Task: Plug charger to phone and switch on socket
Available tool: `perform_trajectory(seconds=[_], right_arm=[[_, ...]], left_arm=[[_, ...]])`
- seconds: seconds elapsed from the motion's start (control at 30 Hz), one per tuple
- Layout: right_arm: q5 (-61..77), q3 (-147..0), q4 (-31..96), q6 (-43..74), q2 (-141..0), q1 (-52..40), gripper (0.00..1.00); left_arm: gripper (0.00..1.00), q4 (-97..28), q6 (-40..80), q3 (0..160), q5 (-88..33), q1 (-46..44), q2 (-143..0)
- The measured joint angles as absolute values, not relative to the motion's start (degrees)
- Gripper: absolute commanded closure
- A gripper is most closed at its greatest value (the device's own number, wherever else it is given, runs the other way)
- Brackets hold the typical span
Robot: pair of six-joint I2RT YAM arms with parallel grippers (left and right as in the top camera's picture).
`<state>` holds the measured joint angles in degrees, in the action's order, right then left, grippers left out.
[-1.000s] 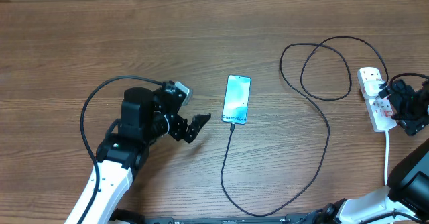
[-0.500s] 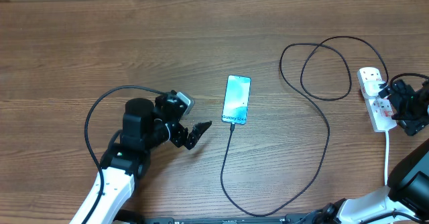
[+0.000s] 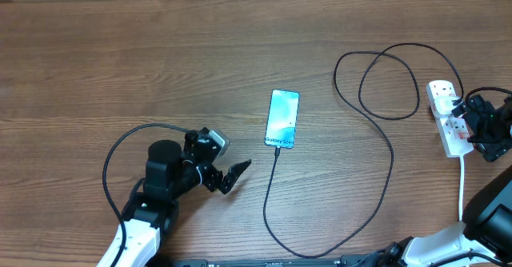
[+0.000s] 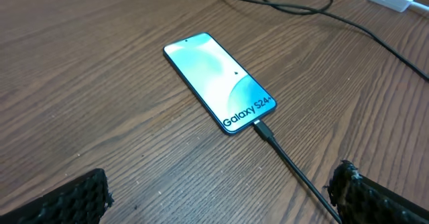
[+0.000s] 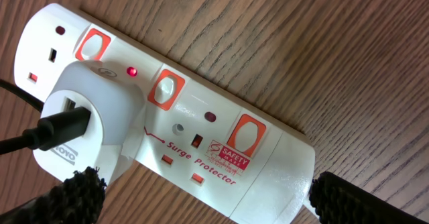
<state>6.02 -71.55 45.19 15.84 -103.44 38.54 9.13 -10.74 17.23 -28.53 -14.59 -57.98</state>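
The phone (image 3: pixel 282 119) lies flat on the wooden table with its teal screen up; it also shows in the left wrist view (image 4: pixel 218 80). The charger cable (image 3: pixel 390 159) has its plug tip (image 4: pixel 263 128) in the phone's "Galaxy" end and loops right toward the socket (image 3: pixel 449 120). My left gripper (image 3: pixel 228 176) is open and empty, low and left of the phone (image 4: pixel 221 207). My right gripper (image 3: pixel 472 125) is open and straddles the socket (image 5: pixel 201 117). A white adapter (image 5: pixel 87 120) with the black cable sits in it, and a red light (image 5: pixel 132 71) glows beside it.
The socket's white cord (image 3: pixel 462 189) runs toward the front edge at the right. The black cable makes a large loop (image 3: pixel 388 83) behind and left of the socket and a long bend (image 3: pixel 292 251) near the front edge.
My left gripper has drawn back down, away from the phone, staying open. The right gripper, phone and cable have not moved.
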Motion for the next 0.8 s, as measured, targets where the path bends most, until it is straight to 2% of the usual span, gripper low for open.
perform_trajectory(seconds=[0.37,0.63,0.8], right_arm=[[6.0,-71.5,45.2,15.8,-103.4,38.5,0.0],[6.0,-71.5,45.2,15.8,-103.4,38.5,0.0],[6.0,-71.6,45.2,15.8,-103.4,38.5,0.0]], left_arm=[[0.0,10.5,-8.6,12.6,-27.6,-11.3,-51.7],[0.0,21.5,-7.1,3.2,-25.1,-11.2,-45.0],[0.0,18.3,-6.1,0.6,-23.4,-11.2,-41.3]])
